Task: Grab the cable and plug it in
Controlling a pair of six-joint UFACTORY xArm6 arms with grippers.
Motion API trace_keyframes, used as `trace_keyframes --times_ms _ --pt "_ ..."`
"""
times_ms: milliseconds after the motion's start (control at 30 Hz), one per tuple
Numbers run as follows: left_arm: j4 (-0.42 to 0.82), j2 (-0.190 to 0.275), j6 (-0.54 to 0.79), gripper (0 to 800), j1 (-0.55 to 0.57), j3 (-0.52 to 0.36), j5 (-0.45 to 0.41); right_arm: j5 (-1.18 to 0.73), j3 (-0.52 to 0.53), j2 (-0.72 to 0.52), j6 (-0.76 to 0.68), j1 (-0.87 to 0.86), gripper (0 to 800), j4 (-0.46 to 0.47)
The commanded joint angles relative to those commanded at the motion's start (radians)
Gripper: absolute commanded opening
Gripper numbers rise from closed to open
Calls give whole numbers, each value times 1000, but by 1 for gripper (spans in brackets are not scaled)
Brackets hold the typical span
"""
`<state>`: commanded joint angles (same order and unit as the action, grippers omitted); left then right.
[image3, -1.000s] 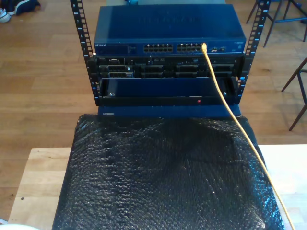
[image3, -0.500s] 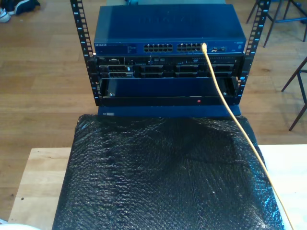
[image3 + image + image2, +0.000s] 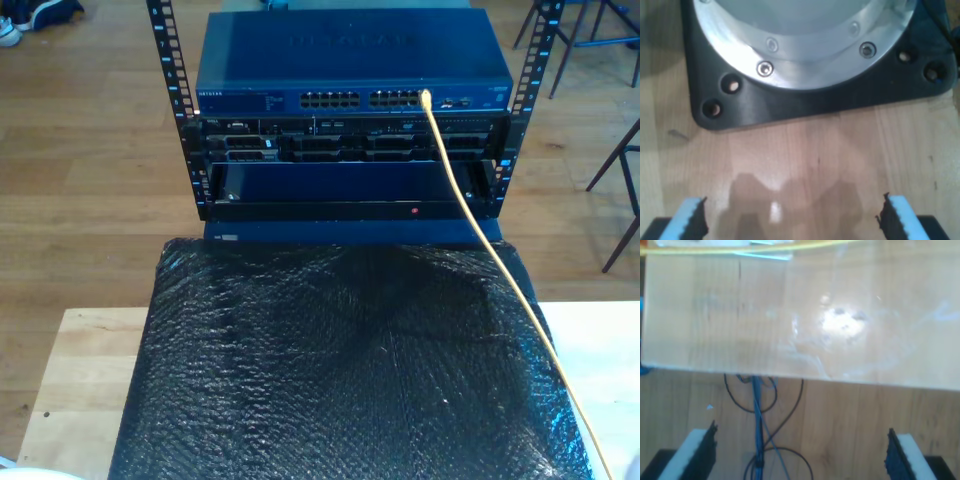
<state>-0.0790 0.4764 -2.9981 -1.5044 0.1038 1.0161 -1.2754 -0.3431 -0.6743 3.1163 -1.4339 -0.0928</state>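
The yellow-orange cable runs from the exterior view's lower right corner up across the black bubble wrap. Its plug sits in a port near the right end of the blue network switch in that view. A blurred yellow stretch of the cable lies along the far side of a wooden tabletop. My first gripper is open above bare wood, its blue fingertips wide apart. My second gripper is open too, with nothing between its fingers.
A black base plate carrying a round metal arm base stands just ahead of my first gripper. Blue and black cables lie on the floor below the table edge. The switch sits in a black rack. Chair legs stand at the exterior view's right.
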Motion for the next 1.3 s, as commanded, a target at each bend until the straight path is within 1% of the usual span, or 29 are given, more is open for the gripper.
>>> trace_keyframes --times_ms 233,400,633,833,1033,1300 --pt "0 0 0 800 0 0 0 183 164 -32 0 0 798 11" --pt "0 0 0 800 0 0 0 215 218 -98 0 0 798 11" --pt "0 0 0 800 0 0 0 319 296 -95 0 0 798 29" --pt "0 0 0 800 0 0 0 384 325 -41 2 0 798 34" --pt "0 0 0 800 0 0 0 390 328 14 3 0 798 34" --pt "0 0 0 800 0 -2 0 393 328 17 2 -2 799 34"
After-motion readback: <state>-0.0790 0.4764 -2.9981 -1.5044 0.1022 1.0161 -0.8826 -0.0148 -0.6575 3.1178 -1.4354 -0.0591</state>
